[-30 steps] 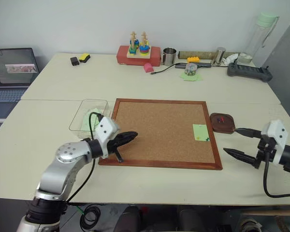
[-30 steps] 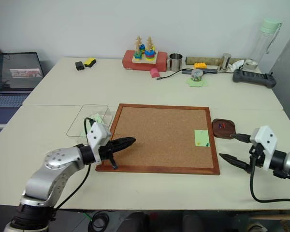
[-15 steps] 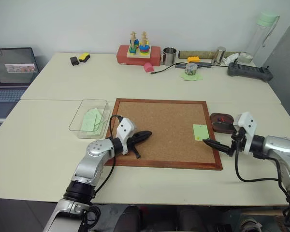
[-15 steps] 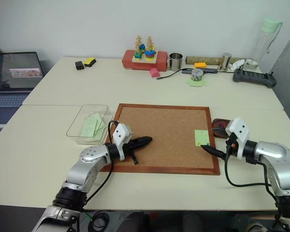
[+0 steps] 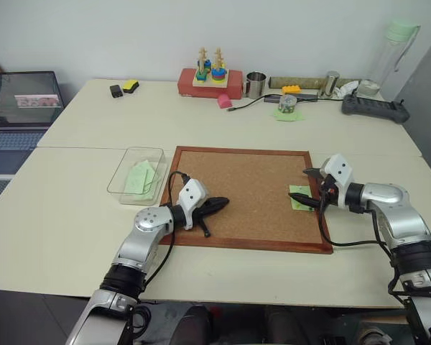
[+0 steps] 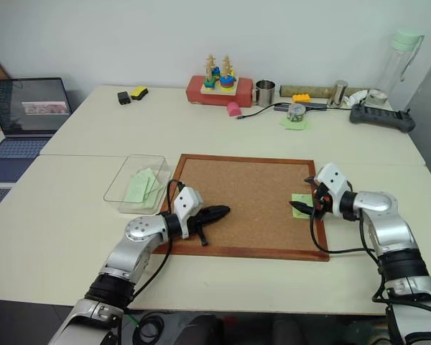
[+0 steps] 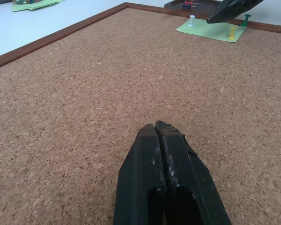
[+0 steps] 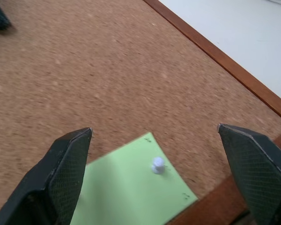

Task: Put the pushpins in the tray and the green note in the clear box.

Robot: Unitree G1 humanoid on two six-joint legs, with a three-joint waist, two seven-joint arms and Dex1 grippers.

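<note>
Three pins: white (image 7: 191, 20), yellow (image 7: 232, 32) and green (image 7: 246, 20) pushpins are sticking out of the green note (image 5: 299, 196), which is why it's staying flat on the corkboard (image 5: 244, 187)'s right edge
Why that matters: the note probably isn't going anywhere until those are pulled, so I'd guess a pin comes first
Right gripper: right gripper (image 8: 155, 157) is hanging over the note with its jaws spread wide, nothing in them
Pin vs tool: the white pin is sitting between the two open fingers, a bit ahead of the tips, not touching either
Left gripper: left gripper (image 7: 161, 133) is lying low over the middle-left of the cork, fingers pressed together on nothing, looks like it's just parking out of the way
Tray: the tray (image 7: 192, 3) is sitting just off the board's right edge, right by the note, already holding red and blue pins
Clear box: the clear box (image 5: 135, 175) is sitting off the board's left side, well apart from the note, with some green paper already in it
</note>
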